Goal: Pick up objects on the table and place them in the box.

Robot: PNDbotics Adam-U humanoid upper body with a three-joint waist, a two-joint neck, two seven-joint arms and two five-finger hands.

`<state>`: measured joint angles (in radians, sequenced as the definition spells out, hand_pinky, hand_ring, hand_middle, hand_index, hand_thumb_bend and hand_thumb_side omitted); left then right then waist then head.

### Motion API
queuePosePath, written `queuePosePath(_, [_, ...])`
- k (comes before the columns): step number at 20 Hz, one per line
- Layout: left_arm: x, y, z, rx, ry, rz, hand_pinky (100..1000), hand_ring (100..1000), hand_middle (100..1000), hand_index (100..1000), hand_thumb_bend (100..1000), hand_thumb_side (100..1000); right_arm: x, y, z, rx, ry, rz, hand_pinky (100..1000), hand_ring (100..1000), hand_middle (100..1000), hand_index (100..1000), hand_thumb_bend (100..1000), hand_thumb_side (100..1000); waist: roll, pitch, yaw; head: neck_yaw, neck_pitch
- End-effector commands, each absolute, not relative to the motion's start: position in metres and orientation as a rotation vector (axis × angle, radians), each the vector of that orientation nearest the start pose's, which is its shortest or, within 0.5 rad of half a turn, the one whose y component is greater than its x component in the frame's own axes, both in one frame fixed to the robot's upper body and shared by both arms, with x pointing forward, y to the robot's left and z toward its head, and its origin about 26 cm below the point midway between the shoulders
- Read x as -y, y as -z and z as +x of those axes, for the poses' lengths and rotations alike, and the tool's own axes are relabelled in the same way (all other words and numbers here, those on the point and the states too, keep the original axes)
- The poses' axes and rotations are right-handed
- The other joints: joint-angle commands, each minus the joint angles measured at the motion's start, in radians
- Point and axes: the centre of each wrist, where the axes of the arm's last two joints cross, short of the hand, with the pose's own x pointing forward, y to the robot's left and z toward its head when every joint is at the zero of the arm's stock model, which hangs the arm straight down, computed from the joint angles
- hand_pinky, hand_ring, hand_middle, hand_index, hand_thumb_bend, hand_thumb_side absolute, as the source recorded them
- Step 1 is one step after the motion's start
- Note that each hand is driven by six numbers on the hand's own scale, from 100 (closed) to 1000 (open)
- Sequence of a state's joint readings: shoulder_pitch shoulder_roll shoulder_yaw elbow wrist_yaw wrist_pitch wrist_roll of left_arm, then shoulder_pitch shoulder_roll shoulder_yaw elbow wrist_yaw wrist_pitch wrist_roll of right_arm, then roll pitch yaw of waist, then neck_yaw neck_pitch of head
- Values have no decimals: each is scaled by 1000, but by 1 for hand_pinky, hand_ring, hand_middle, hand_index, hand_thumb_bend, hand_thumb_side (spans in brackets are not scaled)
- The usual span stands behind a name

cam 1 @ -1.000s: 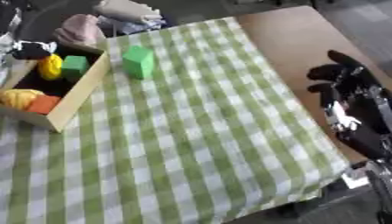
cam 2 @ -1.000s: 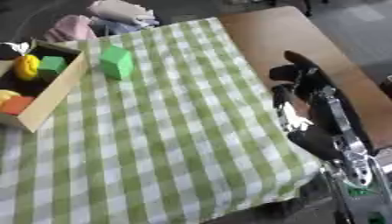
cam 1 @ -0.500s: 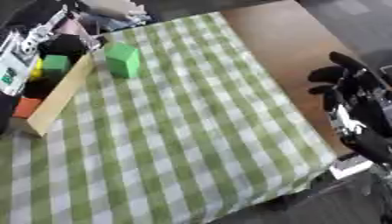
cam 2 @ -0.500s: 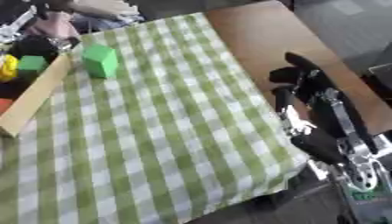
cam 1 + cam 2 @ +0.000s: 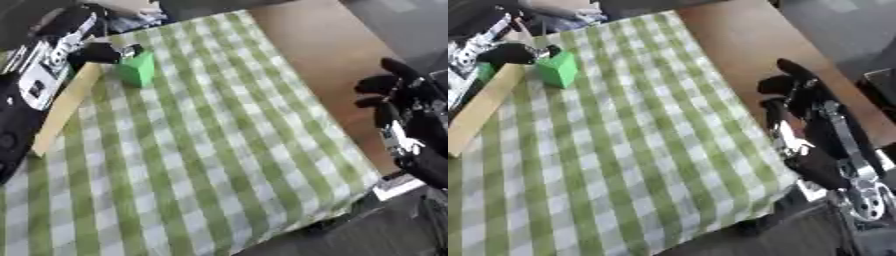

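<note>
My left arm comes in at 10 o'clock, black with silver plates. My left hand (image 5: pixel 98 52) sits right at the green block (image 5: pixel 137 69), dark fingertips touching its near-left top edge. Can't tell if the fingers are curled round it or only resting against it; too blurred there.

The green block stands upright on the green-and-white checked cloth (image 5: pixel 201 150), at about 11 o'clock, just beside the box (image 5: pixel 63 107). It is outside the box, on the cloth. The box's tan wooden wall runs along the left edge from 11 down to 9 o'clock; my arm covers most of the inside. In the right eye view a bit of something green (image 5: pixel 485 71) shows inside the box, behind the wall, next to my arm.

My right hand (image 5: pixel 794 92) is idle at 3 o'clock, over the bare brown table (image 5: pixel 324 55) past the cloth's edge, well apart from the block. Fingers up and relaxed, spread, holding nothing.

Some bundled fabric (image 5: pixel 566 12) lies at 11 o'clock, beyond the cloth.
</note>
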<state>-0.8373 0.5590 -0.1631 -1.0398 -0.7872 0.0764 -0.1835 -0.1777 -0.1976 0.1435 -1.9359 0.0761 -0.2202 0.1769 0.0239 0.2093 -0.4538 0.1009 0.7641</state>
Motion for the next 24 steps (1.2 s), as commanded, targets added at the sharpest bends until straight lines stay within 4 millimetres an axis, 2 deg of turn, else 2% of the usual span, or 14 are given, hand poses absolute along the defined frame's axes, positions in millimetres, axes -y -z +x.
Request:
queuePosePath(1, [-319, -205, 458, 1390, 1121, 1119, 734, 721, 771, 862, 505, 576, 216, -140, 292, 2282, -616, 105, 698, 779, 720, 939, 100, 470, 1, 0, -4, 0, -10])
queuePosePath(10, [-312, -185, 461, 1339, 1137, 1096, 696, 680, 748, 848, 466, 524, 215, -141, 292, 2285, -618, 112, 699, 779, 720, 939, 100, 470, 4, 3, -8, -2, -8])
queuePosePath(16, [-311, -175, 461, 1324, 1123, 1090, 662, 627, 697, 821, 390, 442, 215, -141, 292, 2286, -620, 114, 699, 779, 721, 939, 100, 470, 4, 3, -8, -5, -7])
queuePosePath(19, [-311, -171, 461, 1327, 1110, 1086, 636, 591, 650, 784, 321, 367, 215, -141, 292, 2286, -621, 114, 699, 779, 721, 939, 100, 470, 4, 4, -8, -5, -7])
queuePosePath(24, [-310, -169, 461, 1372, 1066, 1083, 585, 515, 561, 715, 172, 186, 215, -141, 292, 2285, -621, 113, 699, 779, 721, 939, 100, 470, 4, 4, -6, -5, -6])
